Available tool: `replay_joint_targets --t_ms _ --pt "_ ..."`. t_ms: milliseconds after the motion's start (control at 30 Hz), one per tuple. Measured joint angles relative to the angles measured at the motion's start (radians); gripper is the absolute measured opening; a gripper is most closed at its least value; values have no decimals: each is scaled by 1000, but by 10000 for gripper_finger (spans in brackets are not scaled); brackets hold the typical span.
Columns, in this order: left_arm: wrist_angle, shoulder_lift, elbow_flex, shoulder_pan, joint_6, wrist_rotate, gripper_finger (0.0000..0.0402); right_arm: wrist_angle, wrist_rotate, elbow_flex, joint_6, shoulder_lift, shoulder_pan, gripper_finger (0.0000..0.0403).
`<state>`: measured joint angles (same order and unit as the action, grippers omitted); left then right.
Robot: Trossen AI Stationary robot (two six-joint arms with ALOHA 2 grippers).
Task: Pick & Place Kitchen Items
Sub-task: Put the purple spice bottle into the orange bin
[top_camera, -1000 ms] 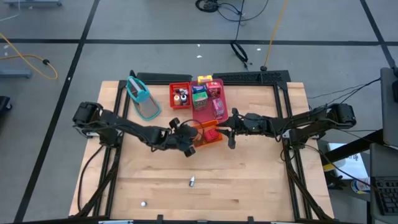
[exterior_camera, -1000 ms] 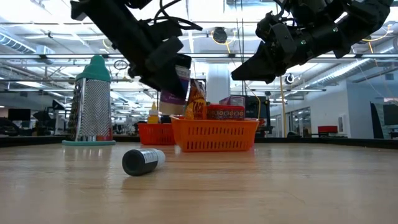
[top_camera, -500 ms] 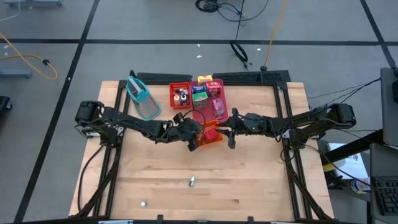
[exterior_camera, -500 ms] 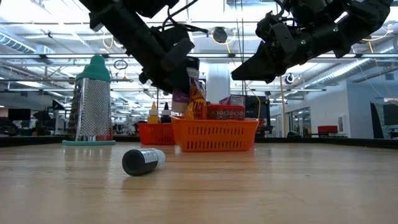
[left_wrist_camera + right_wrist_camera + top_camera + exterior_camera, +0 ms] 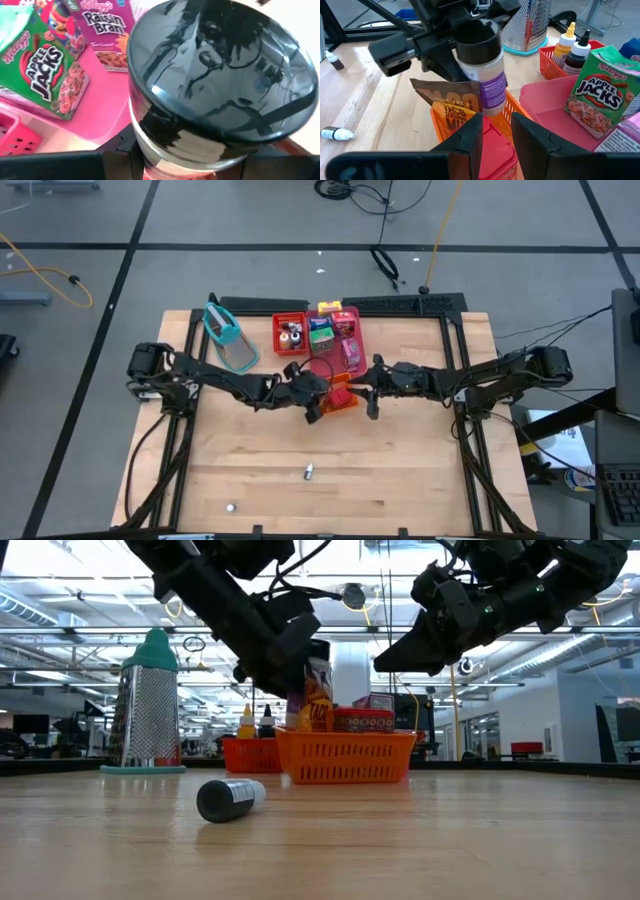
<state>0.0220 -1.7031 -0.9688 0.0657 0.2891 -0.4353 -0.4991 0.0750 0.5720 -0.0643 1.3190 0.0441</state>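
The spice jar [image 5: 481,70], a small clear bottle with a black cap and a purple label, hung upright in the left gripper [image 5: 451,56], its long axis vertical and its base just above the orange tray [image 5: 345,757]. In the high view we placed the jar at about 9 o'clock of that tray, over its far-left part, with the left gripper [image 5: 308,395] reaching in from the 9 o'clock side of the table. The dark fingers were closed narrowly on the jar's upper body, just under the cap, one on each side. From the left wrist view we saw mostly the glossy black cap [image 5: 220,75] filling the frame.

We judged the coming move to be a short straight drop, since the tray lay directly beneath the jar. A brown taco-mix packet [image 5: 452,107] and a red box [image 5: 495,145] already stood in the tray, so the free room looked tight; the jar might have landed on the packet and tipped.

The right gripper [image 5: 496,131] waited at about 3 o'clock of the tray, raised above it, its fingers parted and holding nothing. The left arm was plainly the nearer one.

On the bare wood towards 6 o'clock another small bottle [image 5: 230,799] lay on its side, well apart from the trays.
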Motion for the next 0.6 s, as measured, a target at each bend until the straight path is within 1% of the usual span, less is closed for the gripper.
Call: replay_joint_targets --t_ms 167,300,367,500,600 --pt "8 -7 0 -23 11 7 185 3 0 0 -1 0 0 93" --pt "1 -18 1 -36 45 68 222 3 1 0 -1 0 0 93" --pt "19 -31 -2 -40 45 82 243 3 1 0 0 0 0 93" --pt "13 -43 0 -40 31 50 280 3 1 0 0 0 0 93" --pt "11 -46 -1 -41 17 8 298 3 1 0 0 0 0 93"
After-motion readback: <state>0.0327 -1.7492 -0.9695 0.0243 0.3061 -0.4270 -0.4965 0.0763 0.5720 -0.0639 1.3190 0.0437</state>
